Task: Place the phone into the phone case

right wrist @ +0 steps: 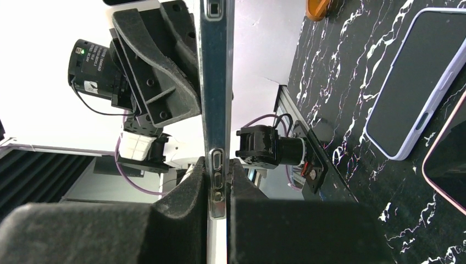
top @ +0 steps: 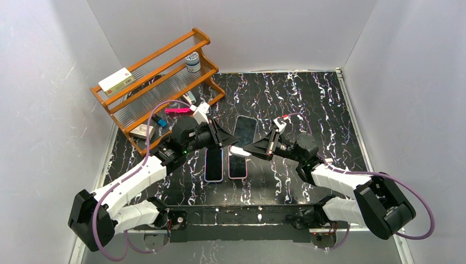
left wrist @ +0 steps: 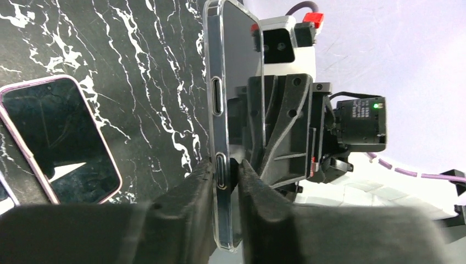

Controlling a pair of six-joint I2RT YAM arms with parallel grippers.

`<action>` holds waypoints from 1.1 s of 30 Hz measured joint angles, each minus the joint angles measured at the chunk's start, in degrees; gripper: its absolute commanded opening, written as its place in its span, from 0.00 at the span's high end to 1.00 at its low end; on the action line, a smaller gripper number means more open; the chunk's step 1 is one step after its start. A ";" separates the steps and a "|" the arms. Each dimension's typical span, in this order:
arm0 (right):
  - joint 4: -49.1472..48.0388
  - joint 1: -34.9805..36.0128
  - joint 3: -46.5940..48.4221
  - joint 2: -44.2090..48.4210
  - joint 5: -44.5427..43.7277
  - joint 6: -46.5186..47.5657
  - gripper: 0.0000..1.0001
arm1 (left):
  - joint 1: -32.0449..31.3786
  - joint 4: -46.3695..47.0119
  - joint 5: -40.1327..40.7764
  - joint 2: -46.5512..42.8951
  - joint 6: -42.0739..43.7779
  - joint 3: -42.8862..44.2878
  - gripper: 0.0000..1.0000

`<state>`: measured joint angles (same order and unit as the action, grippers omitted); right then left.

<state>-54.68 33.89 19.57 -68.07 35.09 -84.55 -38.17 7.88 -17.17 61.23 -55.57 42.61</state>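
In the left wrist view my left gripper [left wrist: 225, 165] is shut on a clear phone case [left wrist: 220, 99], held edge-on and upright above the black marble table. In the right wrist view my right gripper [right wrist: 218, 162] is shut on a silver-edged phone [right wrist: 217, 82], also edge-on, its side buttons between the pads. From above, the left gripper [top: 224, 137] and the right gripper [top: 251, 147] face each other closely over the table's middle, with a white piece [top: 239, 149] between them. Whether phone and case touch is unclear.
Two other phones lie on the table: a lilac-cased one [top: 214, 165] and a pink-cased one [top: 237, 166]. A wooden rack [top: 159, 82] with a box and a jar stands at the back left.
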 measured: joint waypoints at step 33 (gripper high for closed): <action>31.12 -0.35 6.27 5.20 2.69 18.47 0.99 | 1.46 -17.22 6.34 4.24 16.50 8.57 0.02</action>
<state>-23.55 33.54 25.85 -62.87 37.78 -66.08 -36.71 -9.34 -10.83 65.47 -39.07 51.18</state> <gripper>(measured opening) 0.135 0.958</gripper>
